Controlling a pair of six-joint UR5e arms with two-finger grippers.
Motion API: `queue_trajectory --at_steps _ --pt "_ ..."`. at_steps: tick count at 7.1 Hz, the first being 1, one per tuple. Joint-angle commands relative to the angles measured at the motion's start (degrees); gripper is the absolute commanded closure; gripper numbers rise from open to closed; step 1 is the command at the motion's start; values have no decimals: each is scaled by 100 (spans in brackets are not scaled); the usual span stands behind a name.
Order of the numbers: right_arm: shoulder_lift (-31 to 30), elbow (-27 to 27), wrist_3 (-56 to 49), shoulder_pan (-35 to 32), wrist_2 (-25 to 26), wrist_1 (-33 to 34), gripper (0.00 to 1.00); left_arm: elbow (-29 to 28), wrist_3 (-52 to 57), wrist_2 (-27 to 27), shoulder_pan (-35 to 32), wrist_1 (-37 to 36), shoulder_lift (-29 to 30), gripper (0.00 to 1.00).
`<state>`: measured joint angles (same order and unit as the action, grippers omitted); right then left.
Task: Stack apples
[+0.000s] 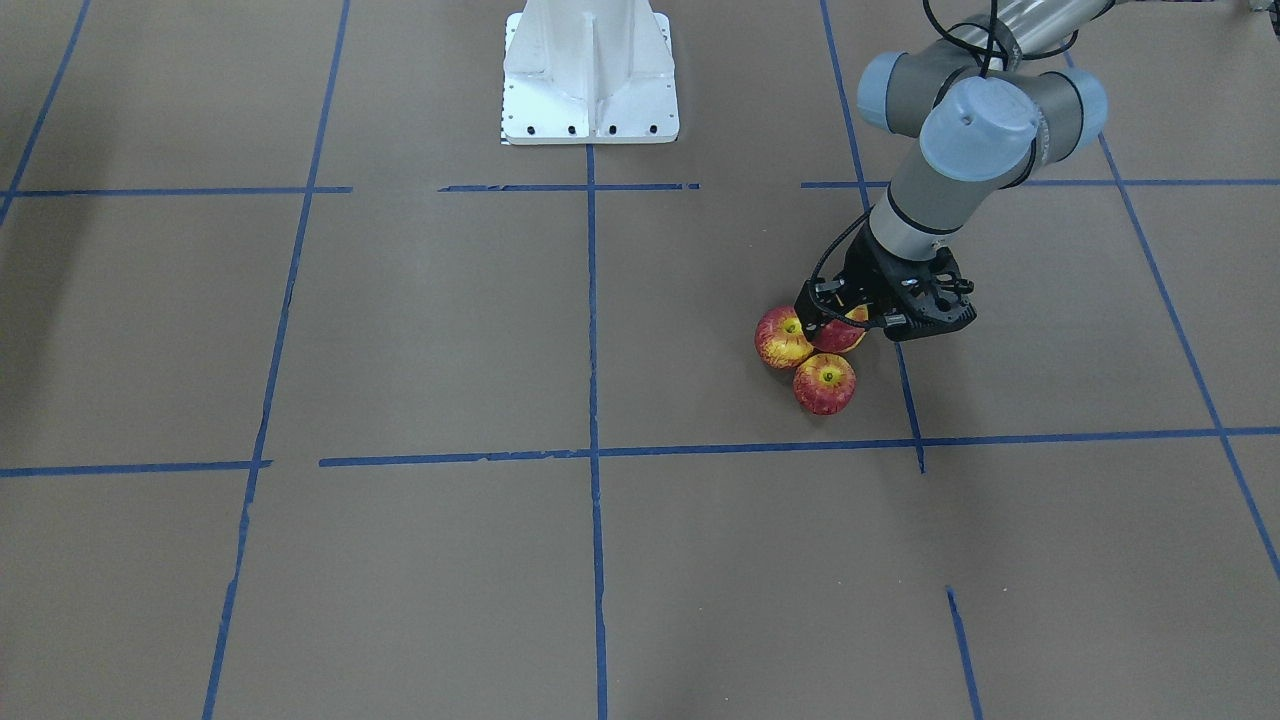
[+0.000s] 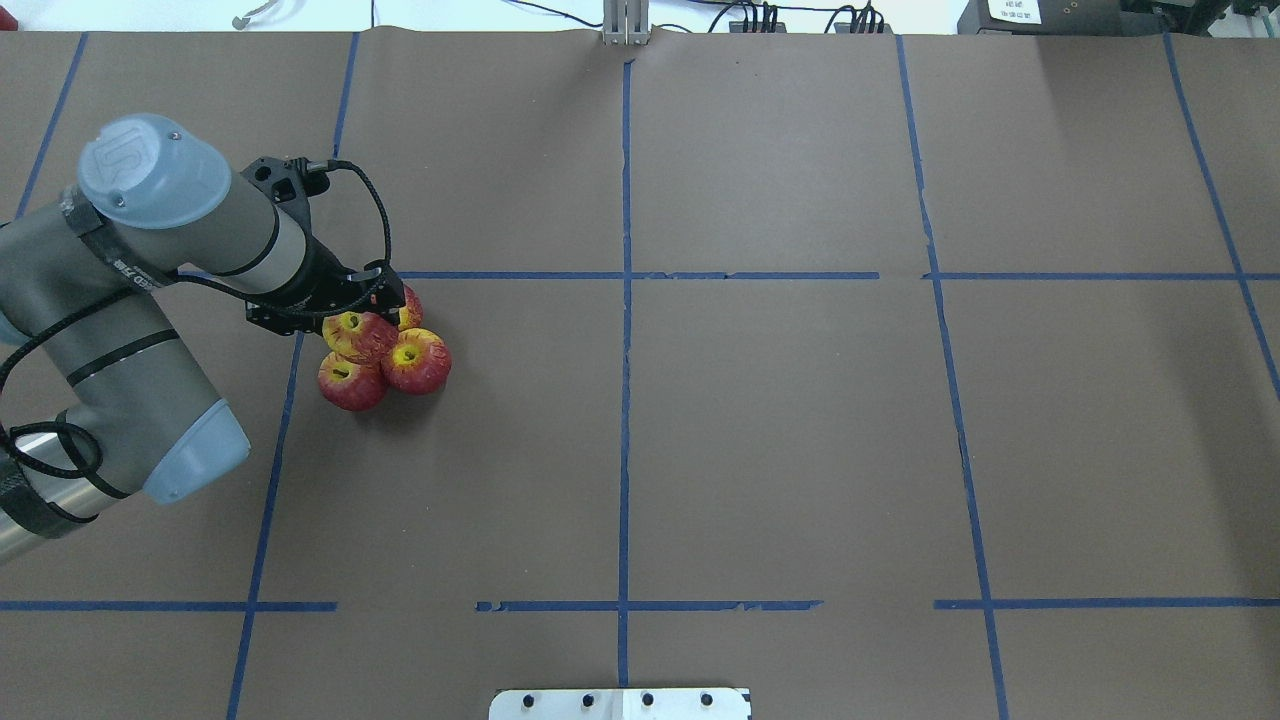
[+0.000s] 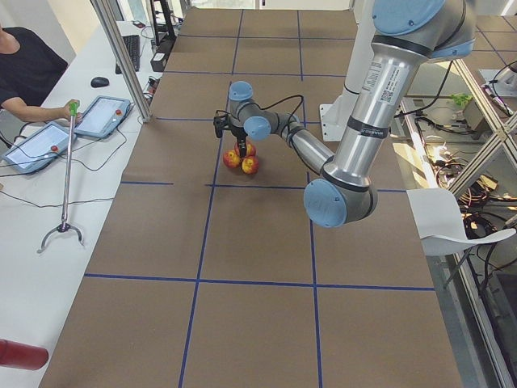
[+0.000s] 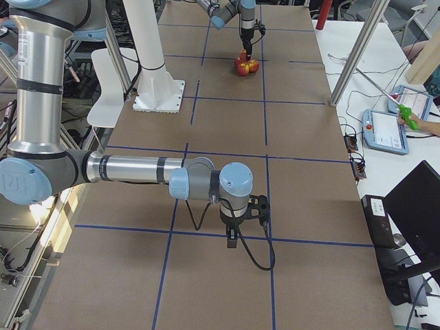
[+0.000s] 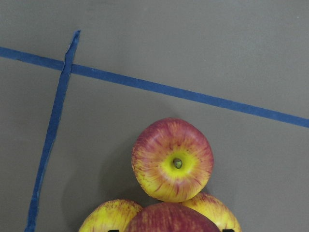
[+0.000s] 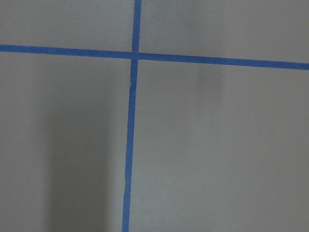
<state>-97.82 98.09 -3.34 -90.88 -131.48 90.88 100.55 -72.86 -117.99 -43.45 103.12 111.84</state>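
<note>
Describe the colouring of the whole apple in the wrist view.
Apple: red streaked yellow, yellow-green stem dimple; best in left wrist view.

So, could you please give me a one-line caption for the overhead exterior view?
Left arm above one apple that sits on top of three grouped apples, on the brown taped table.

Six cameras around one taped table (image 2: pixel 800 450)
The overhead view looks forward and down from behind the white base (image 2: pixel 620 705); the front view faces it from across the table, looking down, with the base at top centre. Both share the apples (image 2: pixel 415 362), left of centre overhead, right of centre in front. Two side views look along the table from its ends, apples upper centre in one, far at top in the other. One wrist camera hangs close over the apples; the other shows only tape (image 6: pixel 129 145).
</note>
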Motion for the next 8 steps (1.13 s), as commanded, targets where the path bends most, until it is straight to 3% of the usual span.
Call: queue_trajectory --at_steps 1,2,6,8 --pt "0 0 0 0 0 -9 0 -35 0 22 3 33 13 38" --pt "0 0 0 0 0 0 0 -36 0 22 12 42 13 0" --pt "0 0 0 0 0 -9 0 183 340 13 -311 -106 -22 0" --pt "0 0 0 0 0 0 0 971 2022 -39 -1231 -754 -458 0"
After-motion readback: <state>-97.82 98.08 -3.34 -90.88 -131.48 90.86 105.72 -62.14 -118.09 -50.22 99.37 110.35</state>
